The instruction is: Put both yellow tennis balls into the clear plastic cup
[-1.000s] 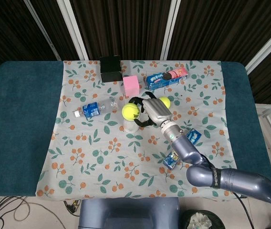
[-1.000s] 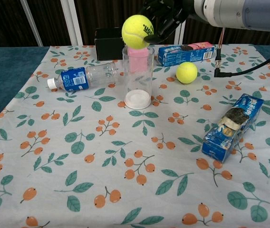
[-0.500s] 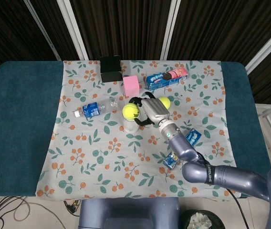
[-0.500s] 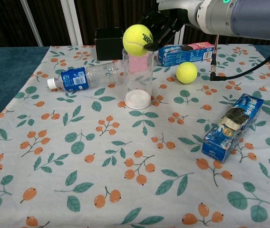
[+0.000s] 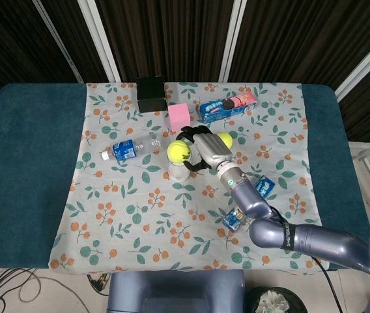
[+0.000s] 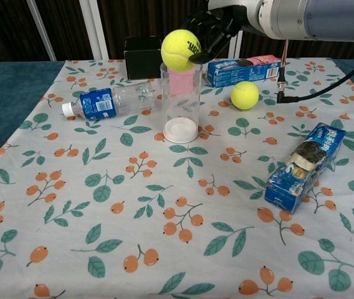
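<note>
Fingers (image 6: 203, 55) of right hand (image 5: 206, 147) pinch tennis ball (image 6: 181, 50) above cup (image 6: 181, 103).

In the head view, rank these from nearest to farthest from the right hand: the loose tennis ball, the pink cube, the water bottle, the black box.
Measured from the right hand:
1. Loose tennis ball, just beside the hand on its right side.
2. Pink cube, behind it toward the far edge.
3. Water bottle, lying off to the left.
4. Black box, at the far left back.
</note>
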`<state>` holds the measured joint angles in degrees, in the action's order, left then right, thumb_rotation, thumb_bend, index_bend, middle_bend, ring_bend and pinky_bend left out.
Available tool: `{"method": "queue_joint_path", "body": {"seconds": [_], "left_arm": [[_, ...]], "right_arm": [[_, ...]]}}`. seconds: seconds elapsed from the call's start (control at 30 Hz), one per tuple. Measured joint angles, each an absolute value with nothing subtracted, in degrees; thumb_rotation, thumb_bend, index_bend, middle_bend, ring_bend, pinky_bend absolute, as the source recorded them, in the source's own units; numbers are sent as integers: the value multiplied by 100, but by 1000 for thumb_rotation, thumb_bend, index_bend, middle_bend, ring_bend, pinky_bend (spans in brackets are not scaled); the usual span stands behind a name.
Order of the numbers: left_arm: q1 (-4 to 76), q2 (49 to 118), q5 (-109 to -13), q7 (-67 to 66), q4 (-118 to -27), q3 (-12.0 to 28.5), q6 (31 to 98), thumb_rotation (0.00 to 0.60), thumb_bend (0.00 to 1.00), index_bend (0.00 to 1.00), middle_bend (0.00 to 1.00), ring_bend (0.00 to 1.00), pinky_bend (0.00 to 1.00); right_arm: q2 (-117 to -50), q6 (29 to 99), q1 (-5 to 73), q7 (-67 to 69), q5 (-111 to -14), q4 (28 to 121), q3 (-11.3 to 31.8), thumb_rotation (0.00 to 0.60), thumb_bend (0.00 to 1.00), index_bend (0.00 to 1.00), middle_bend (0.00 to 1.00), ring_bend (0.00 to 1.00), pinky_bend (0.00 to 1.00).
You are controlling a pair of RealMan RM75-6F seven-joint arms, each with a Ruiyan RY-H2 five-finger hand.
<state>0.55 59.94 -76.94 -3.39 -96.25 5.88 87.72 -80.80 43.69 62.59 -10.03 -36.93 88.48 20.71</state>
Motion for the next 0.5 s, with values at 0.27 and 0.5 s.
{"method": "queue_joint_path", "body": {"seconds": [0.27, 0.5], "left_arm": [[49, 6003, -7678, -380, -9643, 592, 8788, 600, 88, 34, 0, 0, 40], [48, 6007, -7669, -387, -9646, 599, 8794, 600, 88, 34, 0, 0, 40]], "right_arm": [[-7967, 4362, 6292, -1043, -3627, 8954, 2004, 600, 308, 217, 62, 34, 0], [-7968, 4387, 6337, -1036, -3563, 8965, 1969, 600, 177, 103, 25, 17, 0]]}}
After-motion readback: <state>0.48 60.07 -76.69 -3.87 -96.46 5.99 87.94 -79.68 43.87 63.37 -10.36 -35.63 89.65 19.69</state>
